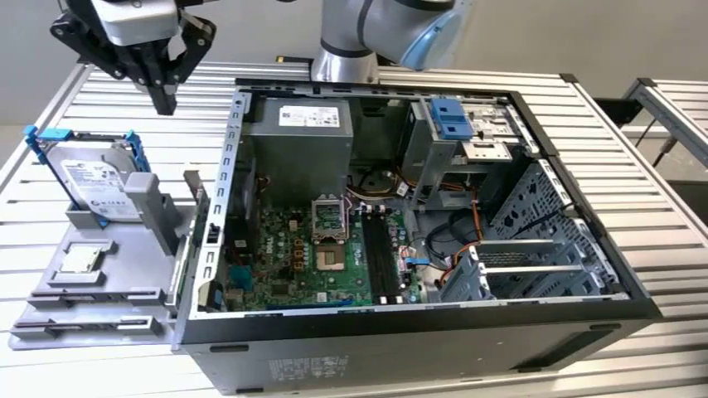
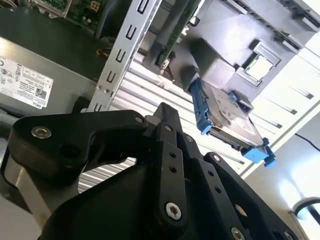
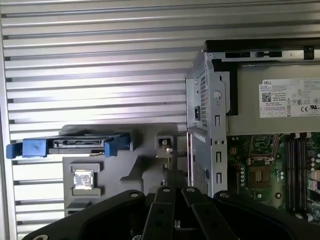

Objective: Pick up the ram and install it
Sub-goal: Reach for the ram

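Hovering end effector [image 1: 166, 99] over bench [image 1: 66, 112], fingers together, empty. Ram [image 2: 175, 31] stands on edge in grey fixture [image 1: 138, 265], just beside open PC case [image 1: 443, 319]. I judge nothing done: ram not grasped, memory slots [image 1: 379, 249] look vacant.

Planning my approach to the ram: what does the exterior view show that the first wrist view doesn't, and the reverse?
Exterior view adds the drive bay's blue latch and the arm's joint behind the case. First wrist view adds the perforated outer face of the case wall. Shared: the gripper, the hard drive in its blue bracket, the gray fixture, the power supply.
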Robot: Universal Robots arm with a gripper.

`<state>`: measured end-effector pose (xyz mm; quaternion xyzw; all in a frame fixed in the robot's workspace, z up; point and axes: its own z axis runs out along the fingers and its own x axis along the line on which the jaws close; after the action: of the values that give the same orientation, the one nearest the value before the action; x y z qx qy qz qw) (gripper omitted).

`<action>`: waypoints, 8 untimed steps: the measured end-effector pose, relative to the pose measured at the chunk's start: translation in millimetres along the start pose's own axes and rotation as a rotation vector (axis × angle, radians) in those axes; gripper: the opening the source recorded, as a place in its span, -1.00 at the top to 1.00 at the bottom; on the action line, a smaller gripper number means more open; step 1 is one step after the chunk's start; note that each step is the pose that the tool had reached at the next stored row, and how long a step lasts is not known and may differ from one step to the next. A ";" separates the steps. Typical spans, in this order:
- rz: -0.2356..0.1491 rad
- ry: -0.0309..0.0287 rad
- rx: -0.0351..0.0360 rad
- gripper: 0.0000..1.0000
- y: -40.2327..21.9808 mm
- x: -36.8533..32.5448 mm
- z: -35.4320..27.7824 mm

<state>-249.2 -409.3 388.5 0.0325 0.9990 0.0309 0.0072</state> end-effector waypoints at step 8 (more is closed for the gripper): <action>0.000 -0.0039 -0.0021 1.00 -9.4 33.1 -1.0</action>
<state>-282.8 -416.5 388.5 0.0324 0.9989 0.0318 0.0092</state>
